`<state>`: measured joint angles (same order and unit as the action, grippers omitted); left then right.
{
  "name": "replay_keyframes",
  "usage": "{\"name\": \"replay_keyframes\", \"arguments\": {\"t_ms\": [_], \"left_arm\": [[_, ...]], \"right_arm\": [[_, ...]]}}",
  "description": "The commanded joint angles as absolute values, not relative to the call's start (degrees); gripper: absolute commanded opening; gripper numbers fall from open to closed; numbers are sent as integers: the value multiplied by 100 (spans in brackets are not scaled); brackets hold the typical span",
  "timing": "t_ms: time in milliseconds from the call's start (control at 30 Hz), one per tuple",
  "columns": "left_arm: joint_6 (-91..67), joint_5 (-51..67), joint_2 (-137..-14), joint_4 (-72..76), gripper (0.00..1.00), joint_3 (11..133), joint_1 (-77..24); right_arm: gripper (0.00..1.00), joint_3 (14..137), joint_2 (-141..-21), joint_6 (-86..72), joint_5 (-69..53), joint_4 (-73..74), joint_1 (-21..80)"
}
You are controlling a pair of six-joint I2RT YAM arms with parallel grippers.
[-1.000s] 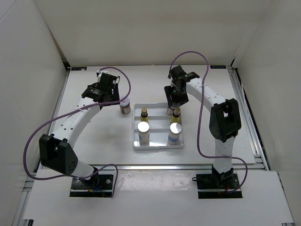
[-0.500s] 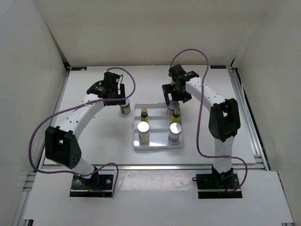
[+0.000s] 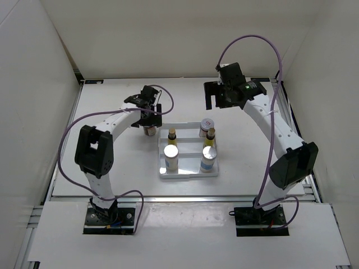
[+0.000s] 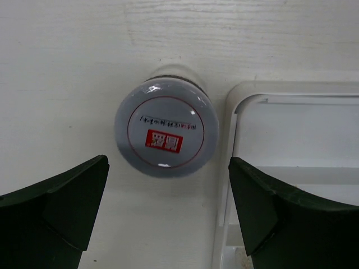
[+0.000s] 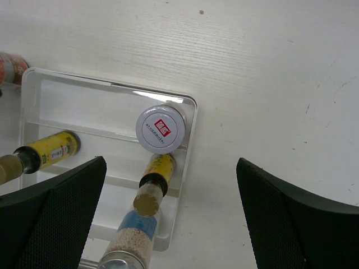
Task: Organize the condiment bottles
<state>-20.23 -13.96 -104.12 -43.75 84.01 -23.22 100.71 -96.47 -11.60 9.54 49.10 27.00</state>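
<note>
A white divided tray [image 3: 189,175] holds two slim yellow bottles [image 3: 172,134] [image 3: 211,134], two silver-capped white bottles [image 3: 171,154] [image 3: 208,156] and one squat red-marked jar [image 3: 207,124] in its back right corner. A second jar [image 3: 149,130] stands on the table just left of the tray. My left gripper [image 3: 148,115] hovers over that jar [image 4: 166,128], open [image 4: 167,162], the lid just ahead of the fingertips. The right gripper [image 3: 216,95] is raised behind the tray and open [image 5: 171,162], empty, looking down on the tray jar [image 5: 161,128].
White enclosure walls surround the table on the left, back and right. The tray's rim [image 4: 224,168] lies close beside the loose jar. Purple cables loop off both arms. The tray's back left compartment [image 5: 84,106] holds no bottle.
The right gripper has opened, leaving the jar in the tray's back right corner, and has risen back and to the right. The left arm has swung right, over the loose jar.
</note>
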Motion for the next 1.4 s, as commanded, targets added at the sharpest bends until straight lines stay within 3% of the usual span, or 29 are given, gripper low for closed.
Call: {"name": "replay_keyframes", "arguments": {"t_ms": [0,67,167,200,267,300,500,667,733,767,833,1367], "left_arm": [[-2109,-1230,-10590,-4368,97,8701,-2329],[-2162,-1230,-10643,-4368,92,8753,-2329],[-2162,-1283,-10644,-4368,77,8754,-2329],[-2162,-1335,-10644,-4368,62,8754,-2329],[-2162,-1388,-10582,-4368,53,8815,-2329],[-2162,-1389,-10408,-4368,44,8885,-2329],[-2031,-1346,-9862,-4570,31,9535,-2583],[-2030,-1125,-9861,-4702,30,9826,-2769],[-2030,-1203,-9940,-4702,38,9826,-2769],[-2030,-1413,-10062,-4702,68,9826,-2769],[-2030,-1730,-10273,-4772,100,9826,-2769],[-2268,-1503,-11223,-4825,100,9896,-2180]], "right_arm": [[100,10037,-9519,-1195,976,4825,2689],[100,9985,-9396,-1195,976,4825,2689],[100,9932,-9291,-1195,976,4825,2689],[100,9932,-9290,-1195,976,4825,2689],[100,9871,-9185,-1195,976,4825,2689],[100,9809,-9185,-1195,976,4825,2689],[100,9625,-8790,-1195,1037,4825,2689],[100,9449,-8728,-1195,1037,4825,2689],[100,9448,-8728,-1248,1037,4825,2689],[100,9448,-8728,-1248,1037,4825,2689],[100,9448,-8675,-1248,985,4825,2689],[100,9237,-8569,-1248,923,4878,2689]]}}
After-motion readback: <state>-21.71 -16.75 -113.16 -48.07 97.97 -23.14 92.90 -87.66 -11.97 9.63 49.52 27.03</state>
